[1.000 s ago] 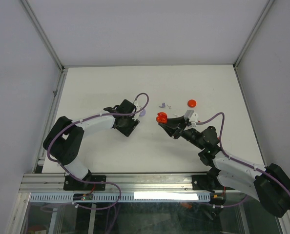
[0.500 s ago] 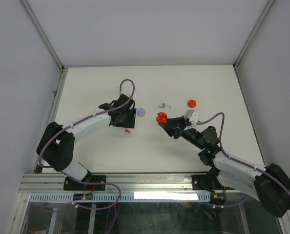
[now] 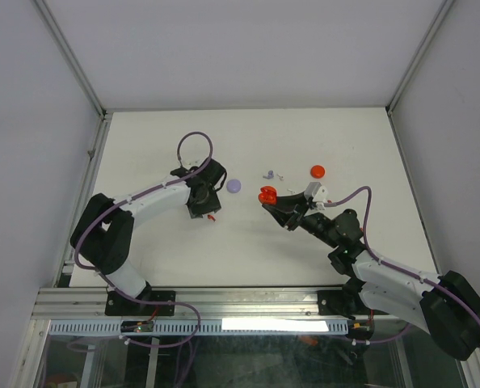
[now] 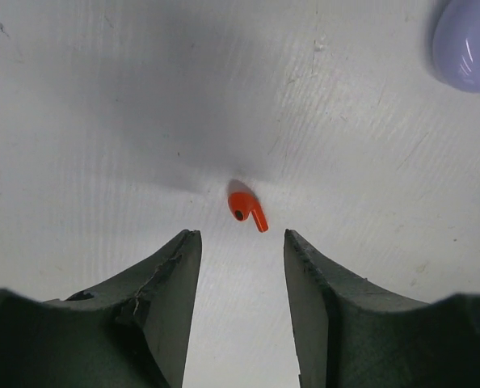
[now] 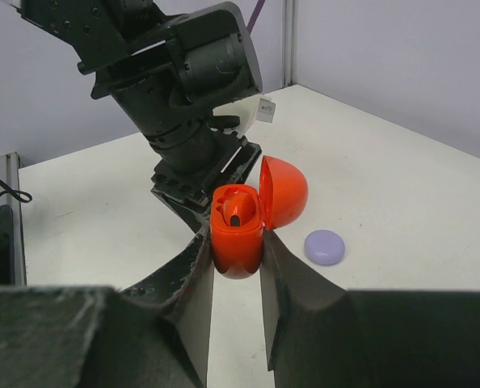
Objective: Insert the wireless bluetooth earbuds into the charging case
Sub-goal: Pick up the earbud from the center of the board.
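White table (image 3: 345, 137): red earbud (image 4: 246, 210) loose, lilac disc (image 4: 470, 44) cropped; right gripper (image 5: 237, 252) holds case (image 5: 240, 230).

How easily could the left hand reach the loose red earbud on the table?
Probably yes. The left hand hangs open just short of the red earbud, only bare table between them; a short advance should put it between the fingers.

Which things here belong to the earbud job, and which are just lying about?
Job: red earbud on the table, in front of the open left gripper; open red charging case, held by the right gripper; tiny lilac and white earbuds.
Lying about: lilac disc; red disc.
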Tool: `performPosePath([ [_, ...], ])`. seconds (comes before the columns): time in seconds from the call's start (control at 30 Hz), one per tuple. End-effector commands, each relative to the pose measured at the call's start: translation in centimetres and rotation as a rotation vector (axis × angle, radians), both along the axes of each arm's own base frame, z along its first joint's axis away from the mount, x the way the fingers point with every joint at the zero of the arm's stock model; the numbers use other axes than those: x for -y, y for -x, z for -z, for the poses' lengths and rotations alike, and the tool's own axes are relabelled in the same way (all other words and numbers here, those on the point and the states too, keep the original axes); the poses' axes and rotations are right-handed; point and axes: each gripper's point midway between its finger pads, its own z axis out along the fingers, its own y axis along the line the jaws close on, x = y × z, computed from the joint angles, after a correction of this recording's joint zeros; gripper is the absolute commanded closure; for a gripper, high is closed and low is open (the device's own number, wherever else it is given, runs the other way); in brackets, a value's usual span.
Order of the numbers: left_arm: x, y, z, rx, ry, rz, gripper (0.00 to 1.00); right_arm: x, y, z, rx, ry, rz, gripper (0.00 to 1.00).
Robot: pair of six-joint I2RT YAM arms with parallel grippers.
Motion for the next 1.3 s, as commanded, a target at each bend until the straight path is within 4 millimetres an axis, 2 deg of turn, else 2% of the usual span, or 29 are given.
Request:
performPosePath([
  [0.0,0.9,-1.9,-0.6,0.046,0.018,-0.105,0.55,0.2,-0.2,-1.1,0.04,-0.022,0.013,1.0],
  [0.27,1.1,-2.6,0.7,0.033,-0.01,-0.124,0.58,0.3,-0.1,-1.2,0.042,-0.024,0.012,1.0],
  [0.43,1.1,-2.2,1.6,0.006,-0.015,-0.127,0.58,0.3,-0.1,-1.1,0.042,-0.024,0.012,1.0],
  [0.9,0.7,-1.2,3.8,-0.05,-0.041,-0.132,0.7,0.2,0.0,-1.3,0.047,-0.026,0.006,1.0],
  [1.1,0.7,-1.2,3.7,-0.044,-0.036,-0.13,0.76,0.2,0.0,-1.3,0.046,-0.024,0.005,1.0],
  [1.27,0.7,-1.7,2.4,0.003,-0.016,-0.121,0.81,0.1,0.0,-1.4,0.047,-0.021,0.002,1.0],
])
